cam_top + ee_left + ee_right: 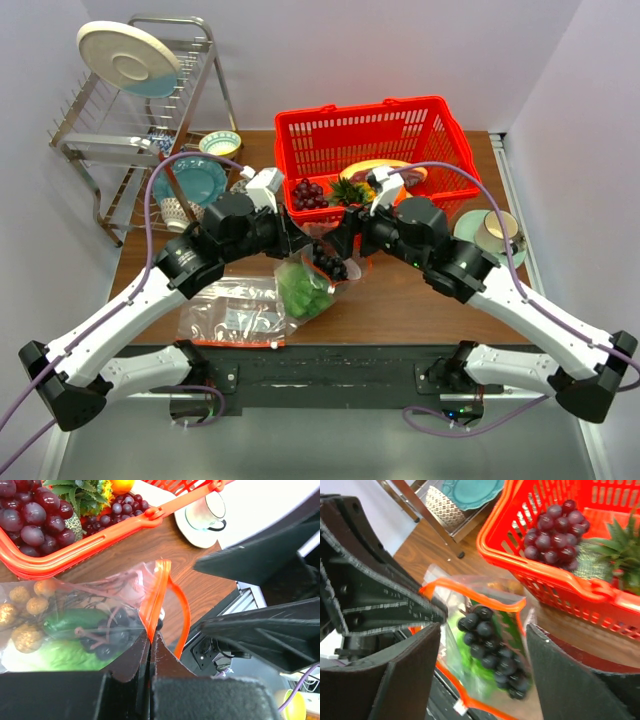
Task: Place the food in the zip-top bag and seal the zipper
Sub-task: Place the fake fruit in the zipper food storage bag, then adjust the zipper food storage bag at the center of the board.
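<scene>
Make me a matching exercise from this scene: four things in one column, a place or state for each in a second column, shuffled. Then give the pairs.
Things
1. left gripper
2. right gripper
3. cream plate
4. second clear bag

Places or states
A. lying flat on the table
B. open, in front of the zip-top bag's mouth
C. tilted on top of the dish rack
D. shut on the zipper

Pairs: 1-D, 2-B, 3-C, 4-A
</scene>
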Controlling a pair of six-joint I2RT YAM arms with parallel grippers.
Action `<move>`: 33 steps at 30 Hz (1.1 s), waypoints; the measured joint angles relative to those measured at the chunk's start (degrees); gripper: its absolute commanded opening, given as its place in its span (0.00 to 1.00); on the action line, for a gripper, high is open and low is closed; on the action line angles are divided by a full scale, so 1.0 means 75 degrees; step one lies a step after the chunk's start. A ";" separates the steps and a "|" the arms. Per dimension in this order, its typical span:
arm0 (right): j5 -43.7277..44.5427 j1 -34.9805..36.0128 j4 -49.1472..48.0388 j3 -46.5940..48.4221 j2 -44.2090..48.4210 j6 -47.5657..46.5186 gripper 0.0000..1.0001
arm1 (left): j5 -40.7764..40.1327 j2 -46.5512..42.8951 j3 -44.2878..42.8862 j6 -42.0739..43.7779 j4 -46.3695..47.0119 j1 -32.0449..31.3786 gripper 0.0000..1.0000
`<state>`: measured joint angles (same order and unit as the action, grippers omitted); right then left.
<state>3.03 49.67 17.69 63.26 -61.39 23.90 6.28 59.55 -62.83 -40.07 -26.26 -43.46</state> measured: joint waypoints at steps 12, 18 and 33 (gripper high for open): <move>0.0842 0.0020 0.1702 -0.0396 0.0463 -0.0195 0.52 | -0.0015 0.0000 0.0096 0.0023 -0.0108 0.0000 0.00; 0.1271 0.0020 0.2308 -0.0682 0.0385 -0.0172 0.43 | -0.0012 -0.0015 0.0122 0.0020 -0.0163 0.0000 0.00; 0.0694 0.0020 0.2672 -0.0784 -0.0303 0.0015 0.00 | -0.0067 -0.0157 0.0224 0.0023 -0.0283 0.0000 0.00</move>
<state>8.23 49.82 37.74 57.39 -63.66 24.01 5.78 58.37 -61.14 -39.90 -28.38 -43.46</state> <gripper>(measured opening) 0.013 0.020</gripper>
